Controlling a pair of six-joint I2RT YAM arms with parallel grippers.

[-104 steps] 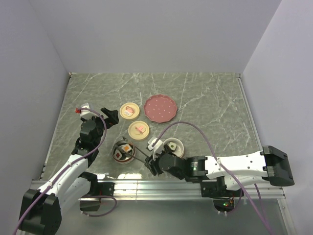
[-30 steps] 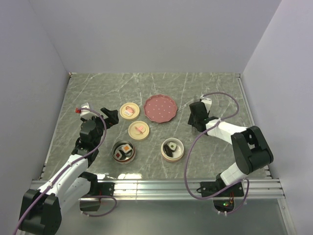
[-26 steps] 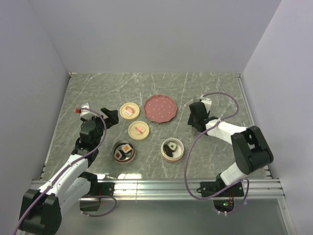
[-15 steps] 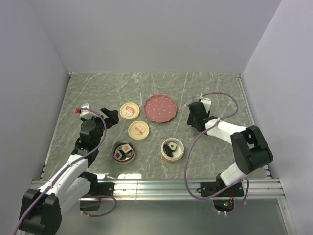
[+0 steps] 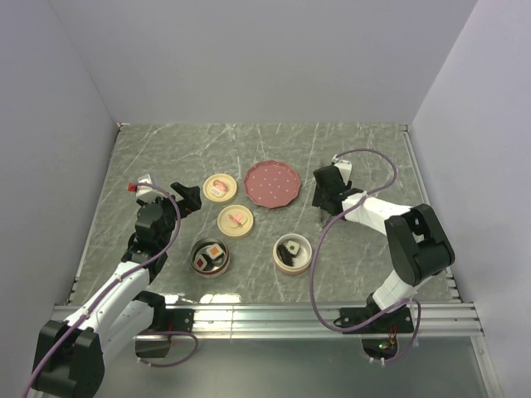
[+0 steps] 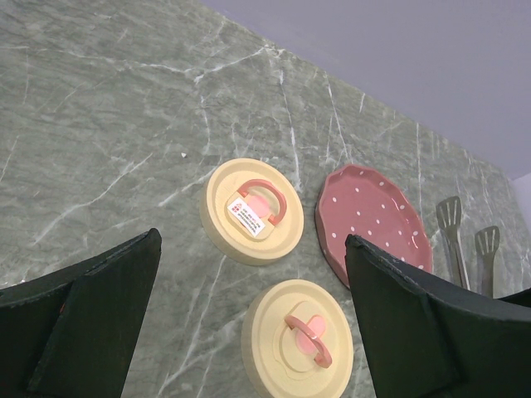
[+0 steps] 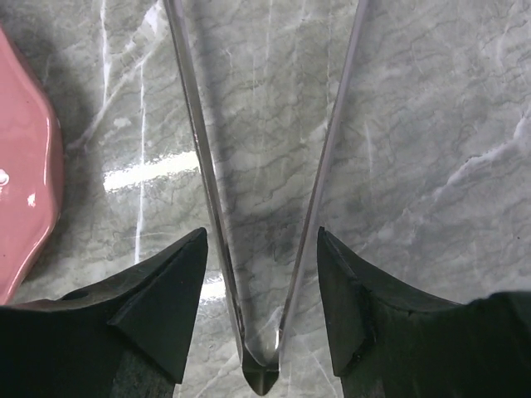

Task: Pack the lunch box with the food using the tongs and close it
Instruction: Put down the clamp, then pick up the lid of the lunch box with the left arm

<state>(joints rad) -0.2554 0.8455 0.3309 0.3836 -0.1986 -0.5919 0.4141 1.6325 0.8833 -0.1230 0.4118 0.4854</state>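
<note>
Table: green marbled table point(image 5: 373, 157), pale walls behind.
Left tool: my left tool point(image 5: 192, 197) hangs over the table's left side, jaws spread wide, gripping nothing.
Lids: two cream lids point(image 5: 220, 188) lie just right of it, one behind the other.
Food: the food point(image 5: 215, 250) sits in a dark bowl point(image 5: 228, 259) and, further right, a cream bowl point(image 5: 309, 245).
Plate: pink dotted plate point(image 5: 272, 183) lies beside the far lid.
Tongs: the tongs point(image 7: 199, 141) lie flat on the table, just right of the plate.
Right tool: my right tool point(image 7: 261, 236) straddles their hinge end, fingers parted and clear of both arms.
</note>
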